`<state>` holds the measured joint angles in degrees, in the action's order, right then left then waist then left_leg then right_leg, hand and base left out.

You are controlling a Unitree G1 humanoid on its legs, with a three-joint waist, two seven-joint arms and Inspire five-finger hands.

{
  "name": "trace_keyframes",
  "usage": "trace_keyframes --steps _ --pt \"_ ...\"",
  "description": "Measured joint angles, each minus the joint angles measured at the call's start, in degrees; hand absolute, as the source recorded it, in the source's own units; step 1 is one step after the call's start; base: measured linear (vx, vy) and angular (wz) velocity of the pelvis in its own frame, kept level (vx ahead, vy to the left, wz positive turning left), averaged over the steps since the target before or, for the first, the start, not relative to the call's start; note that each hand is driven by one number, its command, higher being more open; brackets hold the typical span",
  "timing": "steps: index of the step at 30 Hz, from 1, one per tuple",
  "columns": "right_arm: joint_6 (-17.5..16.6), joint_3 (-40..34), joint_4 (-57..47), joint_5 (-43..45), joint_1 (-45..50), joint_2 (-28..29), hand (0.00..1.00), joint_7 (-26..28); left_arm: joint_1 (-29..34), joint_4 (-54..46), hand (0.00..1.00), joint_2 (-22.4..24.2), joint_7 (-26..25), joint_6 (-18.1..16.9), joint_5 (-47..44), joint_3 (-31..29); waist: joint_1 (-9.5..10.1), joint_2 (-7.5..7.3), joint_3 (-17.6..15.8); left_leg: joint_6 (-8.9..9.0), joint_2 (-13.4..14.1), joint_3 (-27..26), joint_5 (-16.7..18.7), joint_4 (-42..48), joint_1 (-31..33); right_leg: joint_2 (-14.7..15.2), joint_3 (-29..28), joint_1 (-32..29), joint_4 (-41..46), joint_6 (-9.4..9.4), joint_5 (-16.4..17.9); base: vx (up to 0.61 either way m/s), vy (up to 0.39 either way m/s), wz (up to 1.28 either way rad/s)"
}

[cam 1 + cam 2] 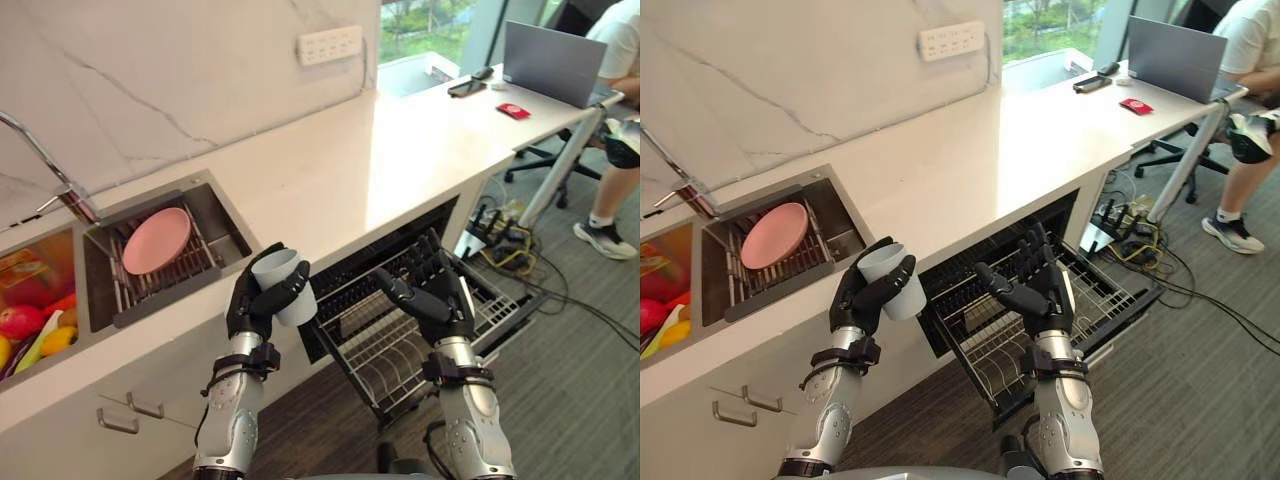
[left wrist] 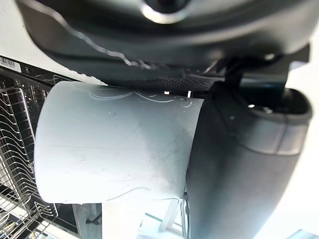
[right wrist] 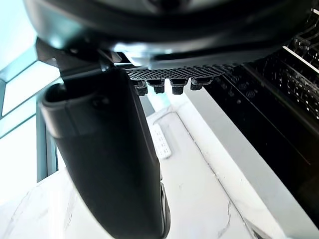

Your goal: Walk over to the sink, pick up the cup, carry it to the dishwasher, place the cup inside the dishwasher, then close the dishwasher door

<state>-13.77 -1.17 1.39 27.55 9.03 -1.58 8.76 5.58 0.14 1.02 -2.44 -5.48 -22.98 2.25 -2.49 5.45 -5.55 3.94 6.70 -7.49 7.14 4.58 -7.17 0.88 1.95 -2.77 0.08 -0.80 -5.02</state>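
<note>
My left hand (image 1: 252, 300) is shut on a pale grey cup (image 1: 284, 283), held upright with its mouth up, in front of the counter edge just right of the sink (image 1: 222, 222). The left wrist view has the cup (image 2: 114, 149) close up with the thumb across it. To its right the dishwasher (image 1: 420, 232) stands open under the counter with its wire rack (image 1: 400, 335) pulled out. My right hand (image 1: 440, 290) hovers open above that rack, fingers straight and holding nothing.
A pink plate (image 1: 157, 240) lies on the sink's drain rack, fruit (image 1: 30, 325) fills the basin at far left, and a tap (image 1: 45, 160) rises behind. The white counter (image 1: 400, 150) runs right to a desk with a laptop (image 1: 555, 62); a seated person (image 1: 620, 120) and floor cables (image 1: 510, 240) are beyond.
</note>
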Motion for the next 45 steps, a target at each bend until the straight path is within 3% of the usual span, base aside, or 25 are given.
trace_keyframes --steps 3,6,10,11,14,15,16,17,18,19,20,24,33,38,45 --pt "0.3 -0.3 -0.7 0.0 0.9 0.1 1.0 0.7 0.1 0.1 0.0 0.0 -0.3 -0.3 1.1 0.1 0.01 -0.11 0.1 -0.28 -0.8 -2.5 0.4 0.0 -0.4 0.3 -2.4 1.2 -4.3 -0.41 -3.6 -0.09 0.054 -0.46" --pt "1.0 -0.1 -1.9 0.4 1.3 0.0 1.0 2.5 -0.1 0.1 0.0 0.2 -0.3 -2.0 2.8 0.3 -0.04 -0.12 0.2 -0.18 -1.0 -5.1 1.5 1.3 -0.8 0.2 -4.7 0.8 -5.3 -0.46 -4.8 -0.08 0.037 -0.49" --pt "2.4 0.2 -5.0 1.4 1.2 0.3 1.0 6.1 -0.1 0.0 0.0 0.2 -1.9 -4.3 4.4 0.0 0.26 -0.12 0.2 0.11 -0.4 -10.9 2.0 2.0 -1.0 1.3 1.2 -1.2 -5.1 0.83 -4.4 -0.02 0.016 -0.75" --pt "2.5 0.2 -6.0 2.8 1.2 0.6 1.0 7.6 -0.1 0.0 0.0 0.3 -3.1 -4.8 5.1 -0.3 0.18 -0.24 0.3 0.2 -0.4 -13.0 2.2 2.1 -1.2 1.5 1.9 -2.1 -4.9 2.08 -5.6 0.04 0.018 -0.86" --pt "3.0 -0.2 -6.9 4.6 1.2 0.8 1.0 8.7 -0.2 0.0 0.0 0.6 -6.4 -6.1 7.4 -0.6 0.12 -0.35 0.3 0.32 -0.1 -15.4 3.9 3.7 -1.6 0.8 0.5 -4.2 -2.6 1.77 -6.3 0.01 0.009 -0.76" --pt "3.3 -0.6 -6.9 4.9 1.1 0.7 1.0 9.1 -0.2 0.0 0.0 0.7 -7.1 -6.8 7.5 -0.9 0.31 -0.4 0.3 0.16 0.0 -15.5 4.0 3.6 -1.8 0.9 2.5 -5.4 -0.6 3.9 -4.6 0.0 -0.002 -0.95" --pt "3.8 -0.9 -6.9 5.0 1.0 0.7 1.0 9.3 -0.3 0.0 0.0 0.6 -8.0 -7.7 7.8 -1.4 0.46 -0.35 0.3 -0.78 0.2 -15.1 3.8 2.8 -2.3 1.5 6.8 -6.9 2.5 7.24 -1.0 0.0 -0.009 -0.78" --pt "4.0 -1.0 -6.9 5.0 1.0 0.7 1.0 9.4 -0.3 -0.1 0.0 0.7 -8.4 -8.1 8.5 -1.8 0.44 -0.25 0.3 -1.47 0.6 -14.9 4.0 2.3 -2.5 1.8 8.8 -7.1 3.6 7.24 0.5 0.0 -0.05 -0.67" --pt "3.9 -1.2 -7.1 5.1 1.0 0.6 1.0 9.9 -1.0 -0.1 0.0 0.6 -9.0 -9.0 9.1 -2.0 0.34 -0.5 0.3 -0.68 1.6 -15.0 4.6 1.7 -2.9 2.9 11.4 -7.9 6.8 5.84 1.1 0.0 -0.034 -0.29" --pt "3.9 -1.1 -7.3 5.1 1.3 0.8 1.0 10.0 -1.6 -0.1 0.0 0.1 -9.4 -9.8 9.7 -1.9 0.31 -2.33 0.4 -0.01 0.5 -14.8 5.4 2.8 -3.2 4.4 12.5 -7.4 7.6 1.89 -0.9 0.02 -0.05 -0.17" --pt "4.0 -0.8 -7.2 5.1 1.3 0.7 1.0 10.0 -1.7 -0.1 0.0 0.3 -9.7 -9.9 9.7 -1.7 0.41 -2.13 0.3 0.25 1.0 -14.8 5.8 3.4 -3.4 3.8 12.5 -6.3 6.2 1.52 -1.4 0.03 -0.007 0.01" --pt "4.8 1.8 -7.1 5.1 0.2 -0.1 1.0 10.0 -2.9 -0.1 0.0 0.8 -12.7 -10.8 12.2 -1.7 1.65 -1.94 0.3 1.32 2.0 -15.3 5.7 3.7 -3.2 1.5 12.9 -1.2 -5.3 2.0 -7.7 0.04 0.0 -0.03" --pt "10.8 3.2 -5.0 11.9 -0.7 -1.9 1.0 15.7 -3.8 2.6 0.0 1.5 -13.4 -11.2 18.5 -1.7 1.71 -1.84 0.3 1.4 2.0 -12.4 4.9 3.5 -2.5 2.5 15.9 -0.3 -5.4 1.55 -8.0 0.02 0.055 0.17" --pt "13.9 5.0 -5.0 13.3 -0.6 -3.1 1.0 20.8 -4.6 6.0 0.0 -1.1 -11.8 -11.4 22.7 0.5 1.54 -1.88 0.3 1.27 1.5 -10.8 4.3 3.7 -1.4 3.3 17.3 -0.3 -5.5 1.4 -8.1 -0.04 0.014 0.15" --pt "15.4 6.6 -5.0 15.2 -0.6 -4.4 1.0 20.2 -5.3 6.6 0.0 -3.4 -9.7 -11.9 31.4 3.7 1.39 -1.91 0.3 1.47 1.6 -10.3 4.0 4.1 -0.3 3.6 17.8 -1.0 -5.5 1.4 -8.0 -0.01 0.001 0.04"
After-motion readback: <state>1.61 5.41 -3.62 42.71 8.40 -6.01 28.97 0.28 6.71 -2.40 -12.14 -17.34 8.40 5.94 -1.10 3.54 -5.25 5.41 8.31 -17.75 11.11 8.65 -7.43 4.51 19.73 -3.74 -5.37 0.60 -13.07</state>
